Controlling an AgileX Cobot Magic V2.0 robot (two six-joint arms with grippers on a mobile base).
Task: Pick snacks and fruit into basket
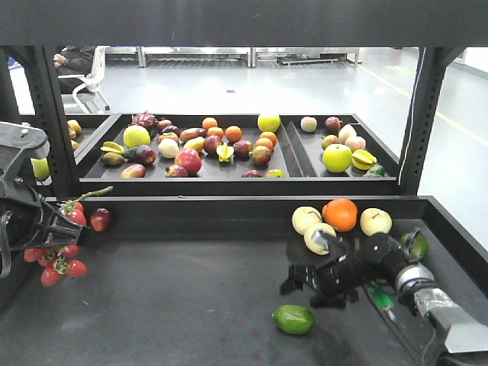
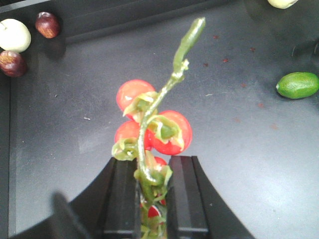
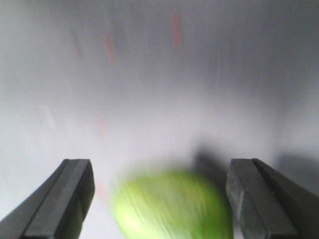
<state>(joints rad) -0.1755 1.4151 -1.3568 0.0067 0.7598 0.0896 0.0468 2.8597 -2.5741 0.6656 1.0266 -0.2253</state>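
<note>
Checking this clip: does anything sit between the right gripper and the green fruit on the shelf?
Nothing visible does. The right gripper is open, and the fruit shows between its fingers in the wrist view, blurred, with only bare shelf around it. The basket is not in view.
</note>
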